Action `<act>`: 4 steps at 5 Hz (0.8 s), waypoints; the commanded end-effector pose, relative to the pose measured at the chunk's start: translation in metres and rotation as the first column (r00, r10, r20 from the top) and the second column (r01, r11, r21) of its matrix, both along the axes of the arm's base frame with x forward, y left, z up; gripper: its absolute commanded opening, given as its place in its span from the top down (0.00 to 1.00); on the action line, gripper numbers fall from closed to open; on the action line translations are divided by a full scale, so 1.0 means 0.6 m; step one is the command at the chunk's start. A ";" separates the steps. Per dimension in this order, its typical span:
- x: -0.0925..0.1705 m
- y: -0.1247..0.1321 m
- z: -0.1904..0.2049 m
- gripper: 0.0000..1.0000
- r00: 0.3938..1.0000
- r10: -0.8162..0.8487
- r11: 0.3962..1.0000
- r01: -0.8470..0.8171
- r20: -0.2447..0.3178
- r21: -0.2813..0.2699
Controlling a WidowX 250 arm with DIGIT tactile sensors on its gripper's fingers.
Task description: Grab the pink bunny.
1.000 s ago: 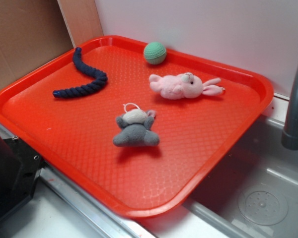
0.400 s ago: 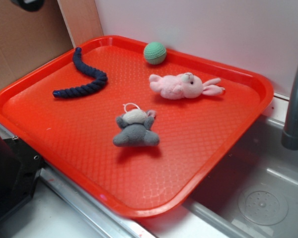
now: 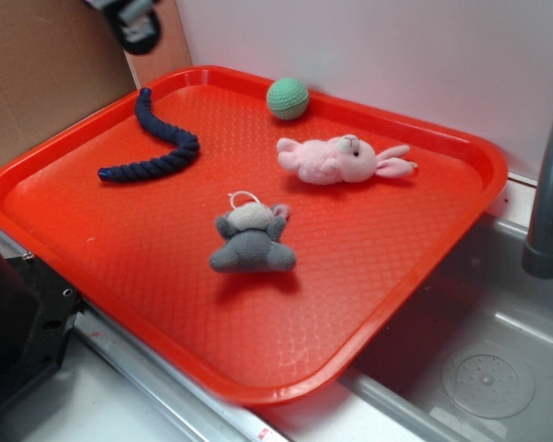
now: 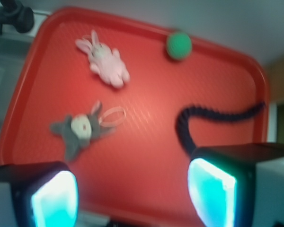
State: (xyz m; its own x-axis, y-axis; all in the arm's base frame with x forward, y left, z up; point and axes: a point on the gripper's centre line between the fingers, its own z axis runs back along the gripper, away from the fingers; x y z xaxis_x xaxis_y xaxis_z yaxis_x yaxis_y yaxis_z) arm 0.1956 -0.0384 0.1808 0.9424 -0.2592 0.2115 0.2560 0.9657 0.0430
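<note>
The pink bunny (image 3: 343, 159) lies on its side on the red tray (image 3: 369, 276), in the half toward the white wall, its ears pointing at the tray's edge on the sink side. It sits just beside the green ball (image 3: 288, 98), which rests against the tray's rim by the wall. A grey plush animal (image 3: 252, 241) with a white loop lies near the tray's middle, apart from the bunny, and a dark blue rope (image 3: 154, 142) curls toward the corner by the cardboard. The hand (image 3: 134, 20) hangs high above that same corner, well apart from the bunny and touching nothing. In the wrist view its two fingers (image 4: 54, 198) stand spread wide with only the tray between them. A grey faucet pipe (image 3: 551, 184) rises beside the sink (image 3: 479, 368).
</note>
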 end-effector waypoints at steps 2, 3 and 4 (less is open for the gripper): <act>0.149 -0.072 -0.126 0.00 0.993 -0.113 0.987 0.109 0.029 0.116; 0.176 -0.078 -0.173 0.00 0.991 -0.131 0.984 0.129 0.004 0.125; 0.187 -0.086 -0.210 0.00 0.986 -0.163 0.978 0.165 -0.024 0.128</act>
